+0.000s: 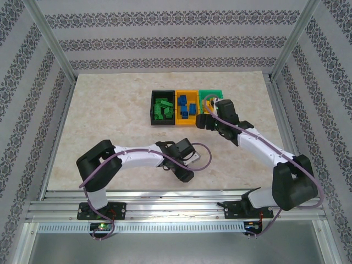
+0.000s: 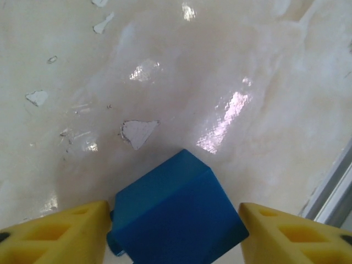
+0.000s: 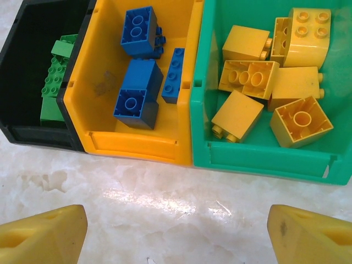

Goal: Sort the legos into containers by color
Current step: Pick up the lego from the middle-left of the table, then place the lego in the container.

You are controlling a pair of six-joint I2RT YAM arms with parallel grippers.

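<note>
Along the top of the right wrist camera's frame, three bins stand side by side, walls touching: a black bin (image 3: pixel 33 135) at upper left holding green bricks (image 3: pixel 55 91), an orange bin (image 3: pixel 137 146) in the middle with three blue bricks (image 3: pixel 137 93), and a green bin (image 3: pixel 258 159) at right with a heap of yellow bricks (image 3: pixel 247 74). Below them the right claw (image 3: pixel 177 220) hangs over the pale marbled table (image 3: pixel 165 181), its yellow fingers spread wide at the bottom corners — nothing between them. At the bottom of the left wrist camera's frame, a tilted blue brick (image 2: pixel 170 231) fills the gap between the fingers of the left claw (image 2: pixel 175 212) — whether it is pinched fast cannot be told. From overhead, that claw sits at lower centre, well apart from the bins.
</note>
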